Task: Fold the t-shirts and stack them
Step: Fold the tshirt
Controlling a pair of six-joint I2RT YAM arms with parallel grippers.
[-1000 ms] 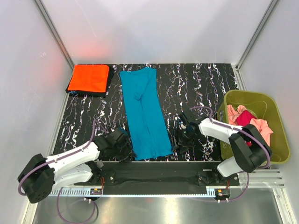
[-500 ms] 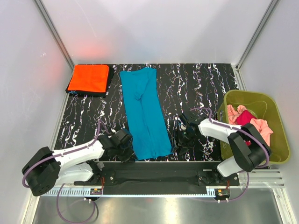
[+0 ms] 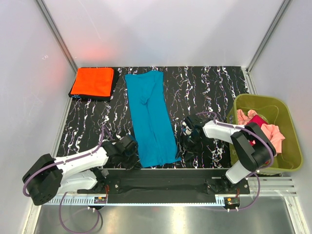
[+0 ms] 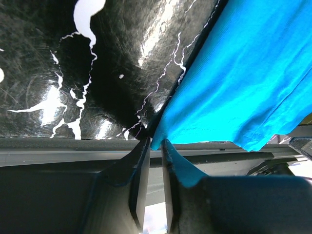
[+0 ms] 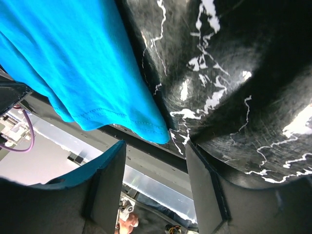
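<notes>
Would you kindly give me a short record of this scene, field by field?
teal shirt: lying as a long strip down the middle of the table
orange shirt: folded, far left corner
bin: right side, holding pink and red shirts
left gripper: jaws narrowed around the teal shirt's near left corner; firm pinch unclear
right gripper: open, at its near right corner, not gripping

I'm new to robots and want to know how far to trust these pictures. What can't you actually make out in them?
Top view: how many shirts sit in the green bin; they are bunched and the right arm covers part.
Top view: what the dark layer under the orange shirt is; only its edge shows.
Left wrist view: whether the left gripper grips a corner of the teal shirt; its fingers hide the contact.
</notes>
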